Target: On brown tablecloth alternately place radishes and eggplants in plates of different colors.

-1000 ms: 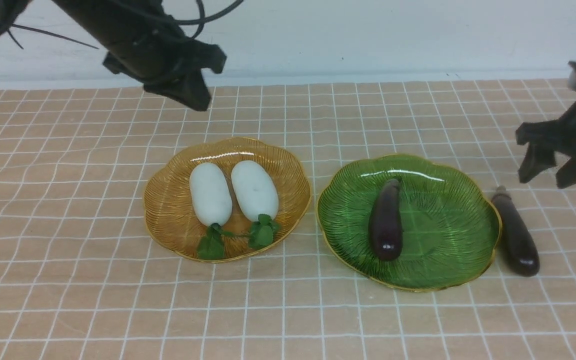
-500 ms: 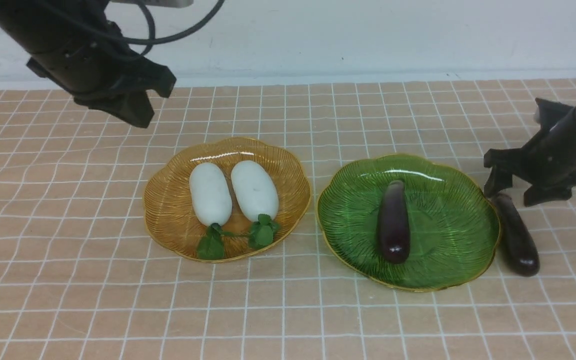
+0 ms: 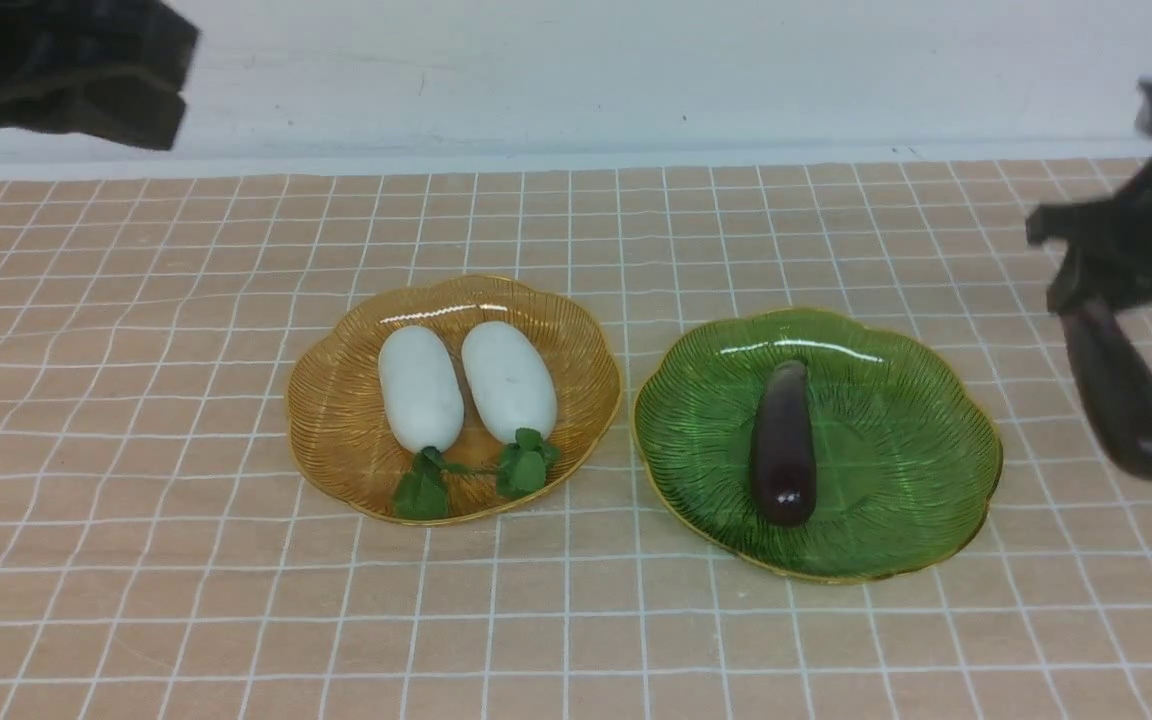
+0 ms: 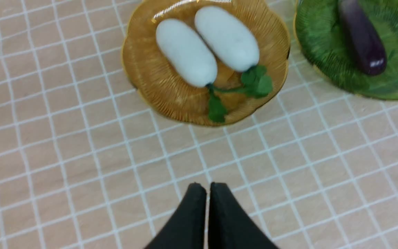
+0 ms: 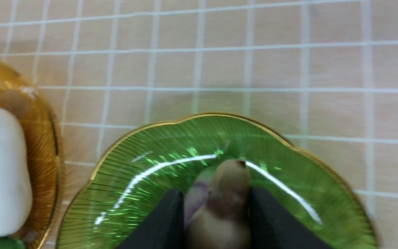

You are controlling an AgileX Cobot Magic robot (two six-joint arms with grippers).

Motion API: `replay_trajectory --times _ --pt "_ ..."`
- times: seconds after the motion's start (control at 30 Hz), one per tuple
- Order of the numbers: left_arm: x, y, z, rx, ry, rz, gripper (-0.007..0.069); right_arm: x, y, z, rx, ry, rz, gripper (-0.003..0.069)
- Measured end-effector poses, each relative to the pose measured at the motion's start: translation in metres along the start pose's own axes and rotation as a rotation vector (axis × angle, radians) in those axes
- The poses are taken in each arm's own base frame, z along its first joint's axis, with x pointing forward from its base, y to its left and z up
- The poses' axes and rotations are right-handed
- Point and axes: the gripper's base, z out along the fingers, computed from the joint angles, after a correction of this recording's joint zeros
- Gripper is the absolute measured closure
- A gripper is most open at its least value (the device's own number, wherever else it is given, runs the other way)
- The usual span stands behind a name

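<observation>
Two white radishes (image 3: pixel 421 388) (image 3: pixel 509 380) lie side by side in the amber plate (image 3: pixel 336 420), leaves toward me. One purple eggplant (image 3: pixel 784 455) lies in the green plate (image 3: pixel 916 500). My right gripper (image 3: pixel 1086 295) is shut on the second eggplant (image 3: pixel 1124 395) near its stem and holds it in the air to the right of the green plate. In the right wrist view the stem cap (image 5: pixel 228 186) sits between the black fingers (image 5: pixel 268 221) above the green plate (image 5: pixel 143 186). My left gripper (image 4: pixel 208 188) is shut and empty, high at the far left.
The brown checked tablecloth (image 3: pixel 576 620) covers most of the table up to a white wall at the back. The left arm (image 3: pixel 66 70) hangs over the cloth's far left corner.
My right gripper closed on the eggplant lying right of the green plate and lifted it off the cloth. My left arm drew back up and to the left.
</observation>
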Motion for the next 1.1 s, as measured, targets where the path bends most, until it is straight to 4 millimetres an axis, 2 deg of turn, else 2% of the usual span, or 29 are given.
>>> replay_trajectory --times 0.1,0.2,0.33,0.43,0.5,0.63,0.67,0.7,0.73,0.8,0.87,0.97,1.0,1.03,1.07,1.1 --pt "0.015 0.000 -0.011 -0.027 -0.016 0.001 0.0628 0.004 0.010 0.013 -0.010 0.013 -0.015 0.0366" --pt "0.033 0.001 -0.024 -0.071 -0.038 -0.007 0.0628 0.009 0.012 0.023 -0.010 0.051 0.001 0.0240" --pt "0.051 0.002 -0.044 -0.129 -0.102 -0.016 0.0628 0.016 0.010 0.024 0.009 0.128 0.005 0.0129" --pt "0.062 0.003 -0.060 -0.181 -0.157 -0.027 0.0628 0.019 0.011 0.017 0.017 0.187 -0.029 0.0134" --pt "0.066 0.004 -0.066 -0.204 -0.176 -0.032 0.0628 0.019 0.013 0.002 0.022 0.223 -0.084 0.0187" --pt "0.074 0.005 -0.071 -0.224 -0.196 -0.040 0.0628 0.013 0.023 -0.054 0.046 0.189 -0.176 0.0403" --pt "0.076 0.005 -0.071 -0.225 -0.196 -0.045 0.0628 0.012 0.025 -0.067 0.047 0.162 -0.187 0.0432" --pt "0.078 0.005 -0.071 -0.226 -0.196 -0.052 0.0628 0.011 0.029 -0.091 0.054 0.114 -0.208 0.0519" --pt "0.080 0.005 -0.071 -0.231 -0.197 -0.059 0.0628 0.011 0.032 -0.112 0.058 0.070 -0.221 0.0569" --pt "0.085 0.006 -0.070 -0.234 -0.195 -0.072 0.0628 0.013 0.038 -0.151 0.065 -0.014 -0.245 0.0624" --pt "0.089 0.006 -0.068 -0.237 -0.190 -0.079 0.0628 0.024 0.045 -0.207 0.066 -0.141 -0.269 0.0657" --pt "0.098 0.007 -0.059 -0.237 -0.160 -0.083 0.0628 0.045 0.050 -0.265 0.066 -0.298 -0.294 0.0671" --pt "0.100 0.007 -0.056 -0.237 -0.152 -0.083 0.0628 0.059 0.052 -0.293 0.058 -0.397 -0.304 0.0672" --pt "0.102 0.007 -0.053 -0.236 -0.144 -0.084 0.0628 0.068 0.052 -0.306 0.054 -0.443 -0.307 0.0673" --pt "0.104 0.007 -0.050 -0.236 -0.138 -0.084 0.0628 0.083 0.052 -0.327 0.046 -0.529 -0.314 0.0673" --pt "0.106 0.008 -0.044 -0.236 -0.137 -0.082 0.0628 0.097 0.050 -0.337 0.042 -0.581 -0.317 0.0674"
